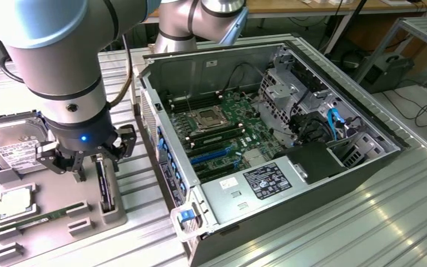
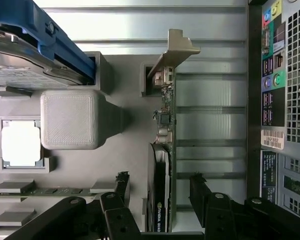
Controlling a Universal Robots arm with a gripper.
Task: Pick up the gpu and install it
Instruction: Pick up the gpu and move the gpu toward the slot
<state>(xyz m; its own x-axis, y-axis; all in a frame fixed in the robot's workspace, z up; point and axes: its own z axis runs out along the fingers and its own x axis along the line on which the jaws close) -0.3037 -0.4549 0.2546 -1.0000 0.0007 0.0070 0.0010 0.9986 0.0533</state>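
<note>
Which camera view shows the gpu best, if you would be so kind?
The wrist view: the gpu stands on edge in its grey holder, with the silver bracket, green board and dark cooler all plain. The exterior view shows it as a thin dark strip between the fingers of the open tool.

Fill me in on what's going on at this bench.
The robot arm's black gripper hangs open over the thin dark-and-green graphics card with a silver bracket, straddling it without touching. The card stands on edge in a grey holder tray beside the opened grey computer case, not yet lifted.
</note>
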